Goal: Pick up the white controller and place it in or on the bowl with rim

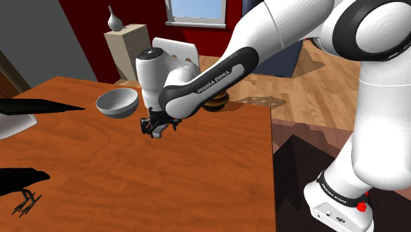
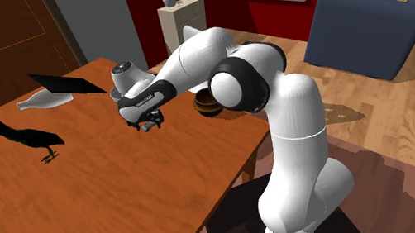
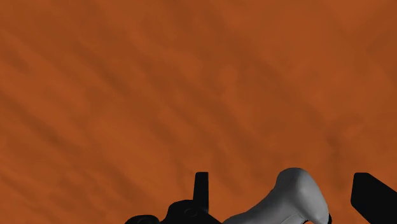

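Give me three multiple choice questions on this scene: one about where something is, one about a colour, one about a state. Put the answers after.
1. In the shoulder view, where is the grey bowl from the gripper?
A) to its left
B) to its right
C) beneath it

2. What colour is the bird on the table?
A) white
B) black
C) red

3. Where is the controller?
A) in the bowl
B) lying beside the bird
C) between the fingers, off the table

Answers:
1 A: the bowl sits left of the gripper, apart from it.
2 B: the bird is black all over.
3 C: the wrist view shows it between the fingers, with bare table behind.
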Controlling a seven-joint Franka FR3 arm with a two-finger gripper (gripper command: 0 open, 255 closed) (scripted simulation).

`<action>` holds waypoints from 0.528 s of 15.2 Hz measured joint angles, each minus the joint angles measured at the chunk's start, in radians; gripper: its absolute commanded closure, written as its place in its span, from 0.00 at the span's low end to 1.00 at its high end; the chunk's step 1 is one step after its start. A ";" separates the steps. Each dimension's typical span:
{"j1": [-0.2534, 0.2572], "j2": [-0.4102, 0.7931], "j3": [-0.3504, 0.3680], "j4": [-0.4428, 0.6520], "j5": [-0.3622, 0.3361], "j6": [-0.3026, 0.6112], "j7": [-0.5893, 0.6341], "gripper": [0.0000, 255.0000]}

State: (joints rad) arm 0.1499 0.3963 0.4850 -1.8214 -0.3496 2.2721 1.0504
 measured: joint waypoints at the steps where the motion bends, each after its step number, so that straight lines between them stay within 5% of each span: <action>1: 0.000 0.000 0.000 0.000 0.000 0.001 0.000 0.00; 3: 0.000 0.000 0.000 -0.001 0.000 0.001 0.000 0.00; 4: 0.000 0.000 0.000 -0.001 0.000 0.001 0.000 1.00; 8: 0.001 -0.002 0.003 0.001 0.001 0.002 -0.001 1.00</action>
State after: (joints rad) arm 0.1510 0.3943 0.4880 -1.8208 -0.3488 2.2743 1.0490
